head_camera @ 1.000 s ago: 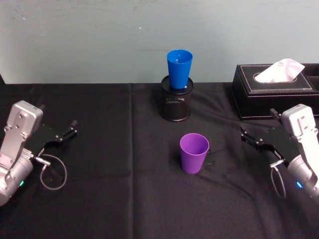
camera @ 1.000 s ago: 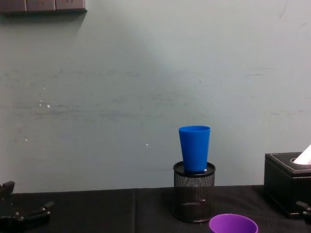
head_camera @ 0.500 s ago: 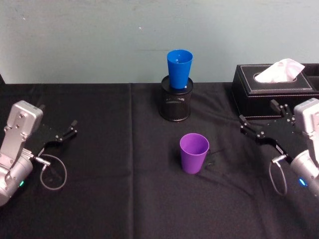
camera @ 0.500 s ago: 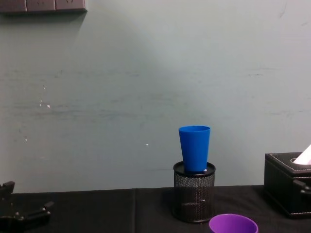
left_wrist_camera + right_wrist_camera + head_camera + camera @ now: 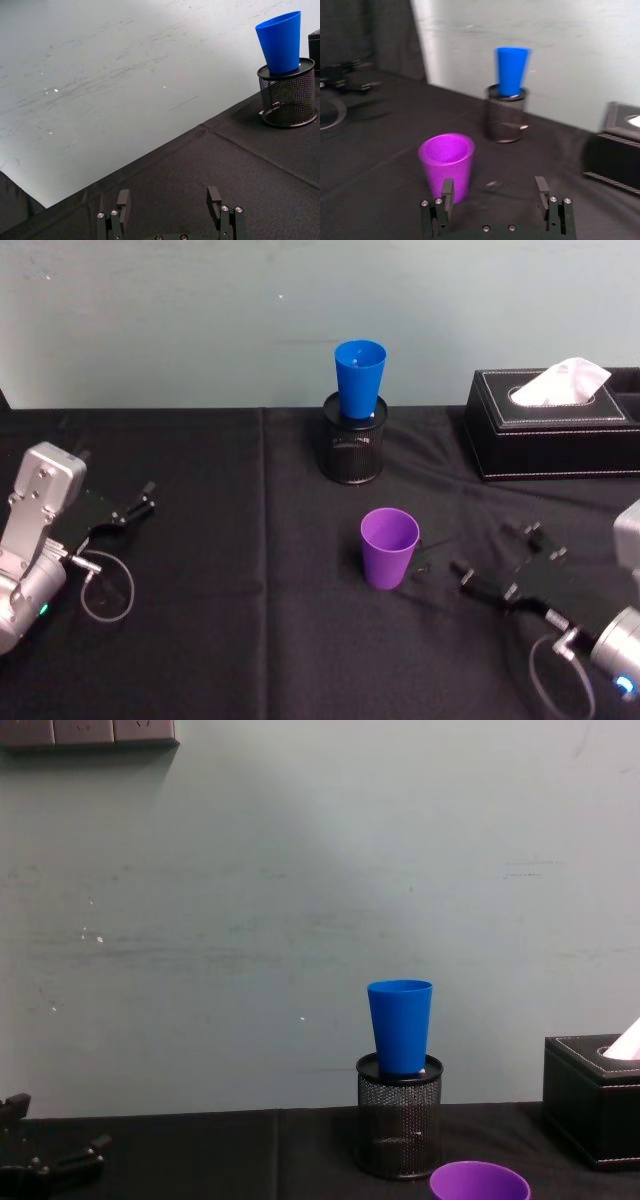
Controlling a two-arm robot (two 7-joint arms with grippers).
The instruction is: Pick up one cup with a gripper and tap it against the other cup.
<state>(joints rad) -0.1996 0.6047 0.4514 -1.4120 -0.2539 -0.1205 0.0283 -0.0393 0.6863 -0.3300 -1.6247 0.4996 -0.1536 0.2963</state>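
purple cup (image 5: pixel 389 547) is standing upright near the middle, mostly cut off in the chest view. right gripper (image 5: pixel 496 551) is hovering beside it, jaws wide, empty. blue cup (image 5: pixel 359 378) is sitting on the mesh holder (image 5: pixel 352 452) behind. left gripper (image 5: pixel 137 501) is idling far left, jaws apart.

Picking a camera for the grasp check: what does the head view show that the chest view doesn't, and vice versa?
Head view's extra: the right gripper, open, to the right of the purple cup and apart from it.
Chest view's extra: grey wall plates at top left.
Shared: the purple cup, the blue cup standing on the top of the mesh pen holder, the tissue box, and the left gripper, open, parked at the left.
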